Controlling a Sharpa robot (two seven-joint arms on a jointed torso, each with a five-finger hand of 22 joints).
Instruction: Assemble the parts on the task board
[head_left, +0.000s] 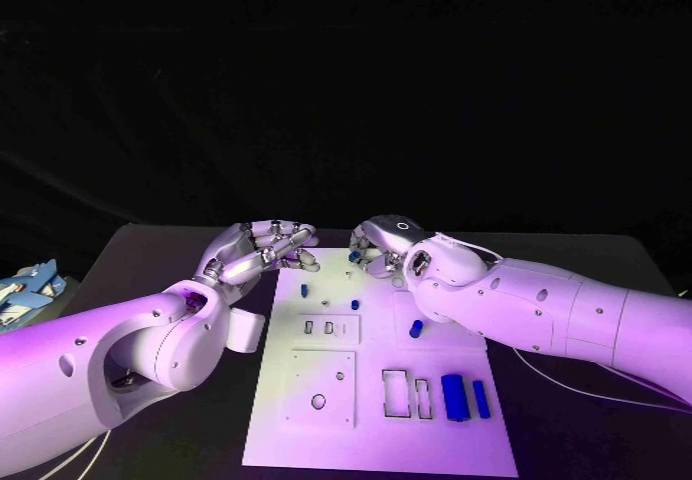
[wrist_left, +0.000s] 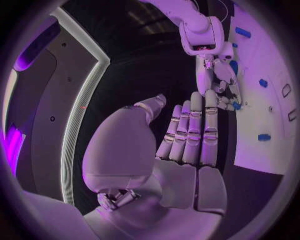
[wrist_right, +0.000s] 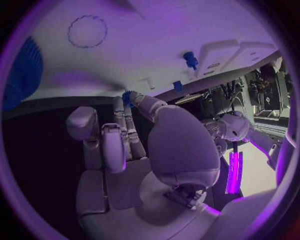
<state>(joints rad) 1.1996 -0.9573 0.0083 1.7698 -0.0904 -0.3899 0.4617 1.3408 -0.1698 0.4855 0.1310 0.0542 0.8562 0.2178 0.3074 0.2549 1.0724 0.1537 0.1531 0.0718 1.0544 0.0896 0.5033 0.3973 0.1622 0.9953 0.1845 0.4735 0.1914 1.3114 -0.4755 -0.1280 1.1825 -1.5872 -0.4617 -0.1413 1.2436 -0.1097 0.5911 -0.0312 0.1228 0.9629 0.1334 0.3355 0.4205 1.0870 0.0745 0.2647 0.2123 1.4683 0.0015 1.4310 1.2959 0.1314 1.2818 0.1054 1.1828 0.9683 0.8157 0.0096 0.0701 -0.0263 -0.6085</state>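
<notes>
Both hands sit at the board's (head_left: 378, 440) far edge: left hand (head_left: 264, 250) spread and empty, right hand (head_left: 387, 250) pinching a small blue part (wrist_right: 127, 96) at its fingertips. Risk — a shallow pinch may let the part twist or drop short of its socket; the left fingers (wrist_left: 194, 125) lie too far off to collide.

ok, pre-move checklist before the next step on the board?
1. Flat white task board lies on the table: ok.
2. Silver left hand holds nothing, fingers straight in its wrist view: ok.
3. Silver right hand at the board's far edge, small blue part at its fingertips; firm grip: cannot tell.
4. Two long blue bars lie loose beside the rectangular slots: not ok.
5. Hands apart: ok.
</notes>
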